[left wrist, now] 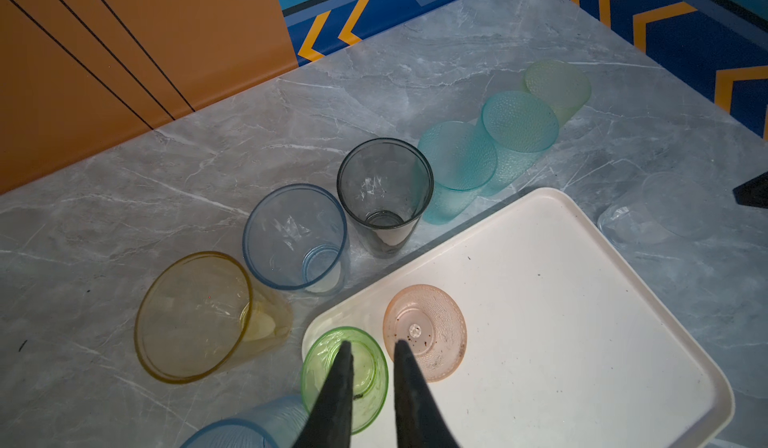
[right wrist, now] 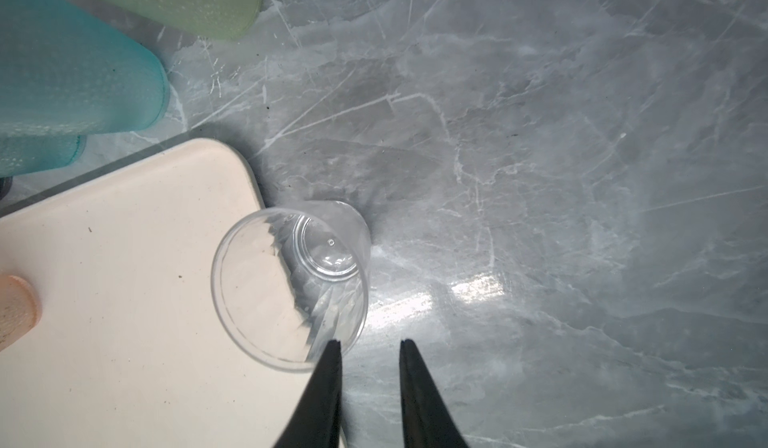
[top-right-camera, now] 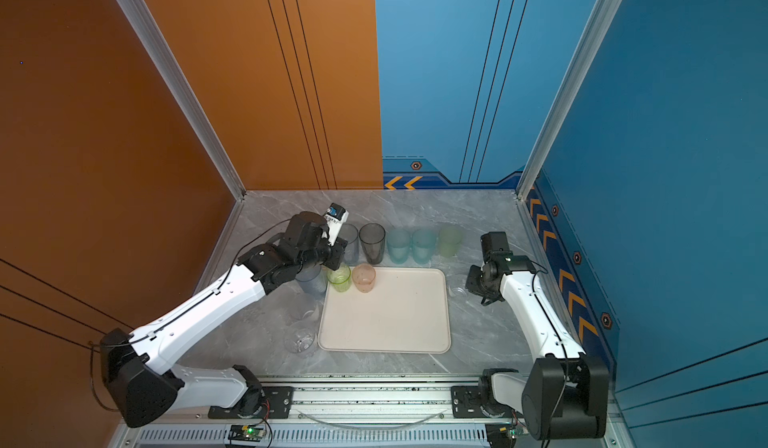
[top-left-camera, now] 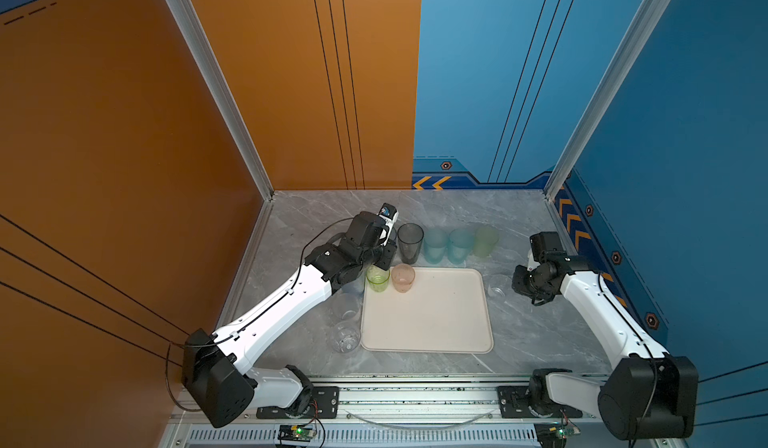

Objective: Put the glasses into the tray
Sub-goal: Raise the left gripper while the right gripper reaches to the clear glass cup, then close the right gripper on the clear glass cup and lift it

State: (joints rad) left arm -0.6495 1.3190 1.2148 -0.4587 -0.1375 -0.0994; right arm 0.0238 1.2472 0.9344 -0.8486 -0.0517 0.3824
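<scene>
Clear tumbler [top-left-camera: 496, 290] stands upright at 9 o'clock of the right gripper [right wrist: 370, 342], jaws narrow astride its rim, grip uncertain.

Your tray [top-left-camera: 428, 321] lies mid-bench [top-left-camera: 540, 342]. In its far left corner a pair of glasses [top-left-camera: 402, 278] stands side by side. Behind the tray, a row of glasses [top-left-camera: 435, 245] runs along its far edge and on past its left corner. Left of the tray, more glasses [top-left-camera: 345, 337] stand one before another. A lone glass [top-left-camera: 497, 290] stands on the bench just right of the far right corner
</scene>
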